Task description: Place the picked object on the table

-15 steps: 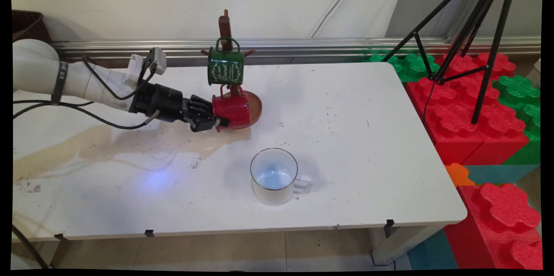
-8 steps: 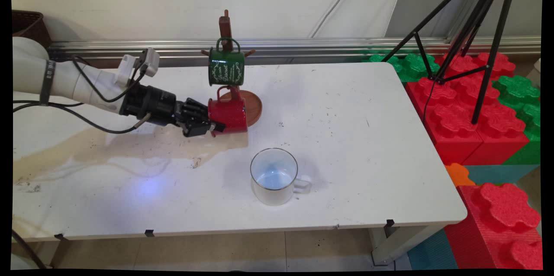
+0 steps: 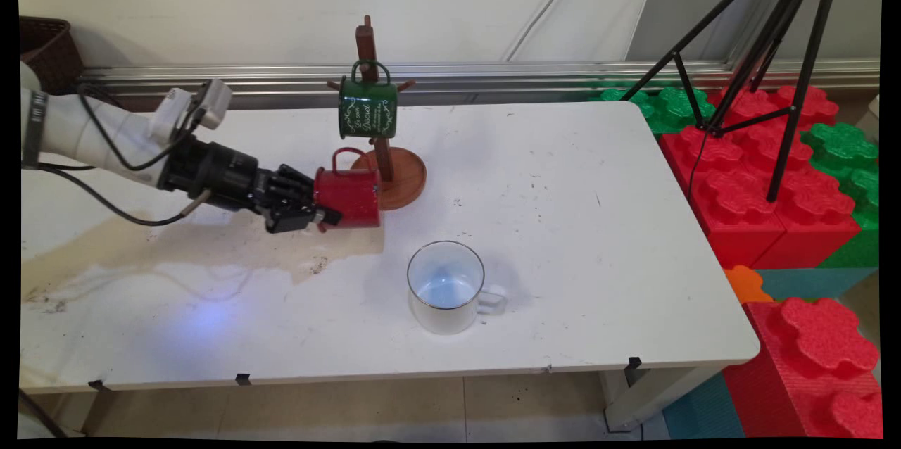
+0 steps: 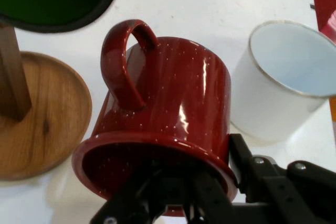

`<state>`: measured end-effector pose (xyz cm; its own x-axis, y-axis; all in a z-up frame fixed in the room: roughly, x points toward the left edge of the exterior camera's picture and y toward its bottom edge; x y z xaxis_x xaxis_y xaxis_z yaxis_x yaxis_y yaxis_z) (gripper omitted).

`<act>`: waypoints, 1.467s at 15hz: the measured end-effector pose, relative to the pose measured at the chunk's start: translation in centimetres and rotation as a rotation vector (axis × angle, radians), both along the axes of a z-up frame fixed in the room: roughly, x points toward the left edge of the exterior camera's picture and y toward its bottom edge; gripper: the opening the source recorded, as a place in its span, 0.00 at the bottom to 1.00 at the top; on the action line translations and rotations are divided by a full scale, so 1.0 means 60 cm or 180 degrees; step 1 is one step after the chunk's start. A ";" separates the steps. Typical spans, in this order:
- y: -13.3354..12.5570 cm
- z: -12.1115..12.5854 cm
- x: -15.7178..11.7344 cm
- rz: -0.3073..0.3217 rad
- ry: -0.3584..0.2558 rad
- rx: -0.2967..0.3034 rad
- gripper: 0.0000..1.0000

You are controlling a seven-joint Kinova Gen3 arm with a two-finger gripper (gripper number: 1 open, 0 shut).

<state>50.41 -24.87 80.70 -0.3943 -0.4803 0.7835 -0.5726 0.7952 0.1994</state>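
- Nearest the camera in the main view, a white mug stands upright on the white tabletop, mouth up, its handle toward the picture's right. It is untouched and sits apart from the hand, to the right of it and nearer the front edge.
- A pale brown shadow spreads over the tabletop's left part, under and in front of the arm.
- Behind the white mug and to the left, the hand is closed on the rim of a red mug: in the hand view one finger reaches inside the mouth and the other presses on the outer wall.
- The red mug lies on its side in the grip, above the tabletop. Its long axis runs straight out from the hand toward the picture's right, mouth at the hand, base pointing away, handle uppermost.
- Just beyond the mug's base is a wooden mug tree with a round base. The red mug is close beside that base, and no contact shows.
- A green mug hangs by its handle from an upper peg of the tree, above and behind the red mug.
- Farthest back and off to the right, red and green foam blocks and a black tripod stand beside the tabletop.
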 end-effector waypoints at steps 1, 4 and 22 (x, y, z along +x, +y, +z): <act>0.006 0.005 0.008 -0.0018 -0.0035 -0.0002 0.00; 0.018 0.019 0.027 -0.0065 -0.0136 -0.0018 0.00; 0.052 0.087 0.156 -0.0350 -0.1176 -0.0106 0.00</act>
<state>59.75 -21.73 85.93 -0.7007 -0.3963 0.5933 -0.5120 0.8584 -0.0313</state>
